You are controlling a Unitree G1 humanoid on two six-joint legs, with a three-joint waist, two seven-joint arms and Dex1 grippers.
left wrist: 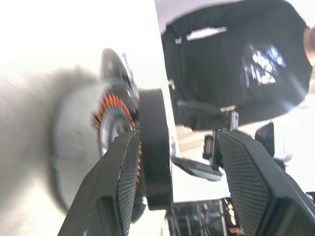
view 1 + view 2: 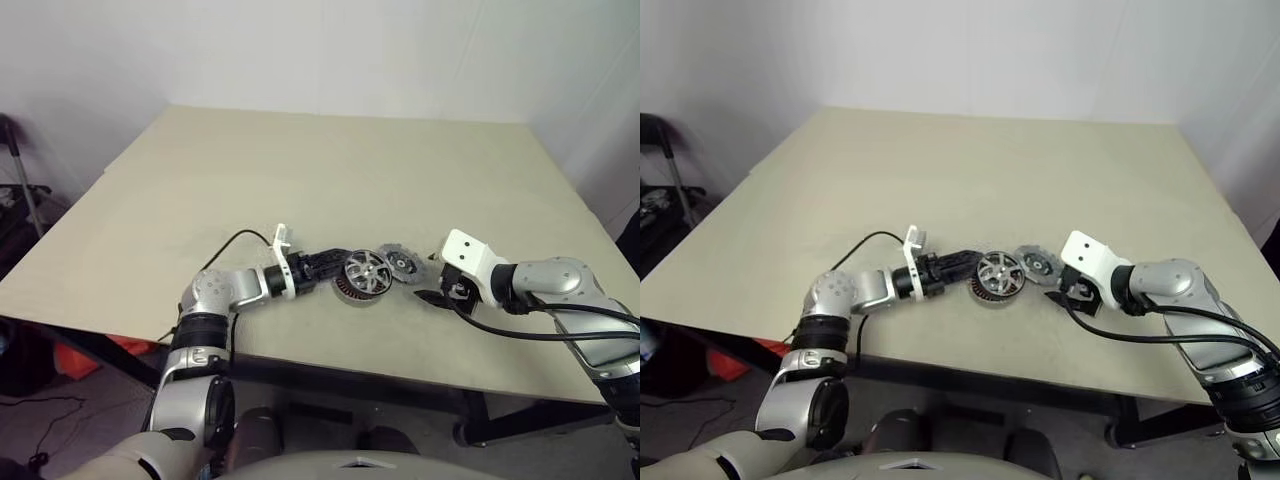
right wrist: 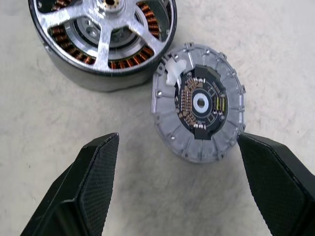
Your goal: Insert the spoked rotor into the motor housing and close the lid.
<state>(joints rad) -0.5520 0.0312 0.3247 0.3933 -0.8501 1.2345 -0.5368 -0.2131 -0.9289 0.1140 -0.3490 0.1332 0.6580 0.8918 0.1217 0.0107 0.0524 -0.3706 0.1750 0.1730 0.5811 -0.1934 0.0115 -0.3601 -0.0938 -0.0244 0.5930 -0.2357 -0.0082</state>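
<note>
The spoked rotor [image 2: 365, 271] sits tilted on top of the round motor housing [image 3: 83, 73], silver spokes up and copper windings around them. Just right of it the grey lid [image 2: 402, 264] lies flat on the table, its circuit board facing up. My left gripper [image 2: 336, 264] reaches in level from the left, open, with the rotor's black rim [image 1: 155, 147] between its fingers, close against one finger [image 1: 118, 182]. My right gripper [image 3: 187, 162] hovers over the lid [image 3: 199, 103] from the right, open wide, fingers apart from it.
The beige table [image 2: 330, 170] stretches far behind the parts; its front edge [image 2: 350, 365] runs close below them. A black cable [image 2: 235, 240] loops by my left wrist. A person in a black shirt [image 1: 236, 59] stands off to one side of the table.
</note>
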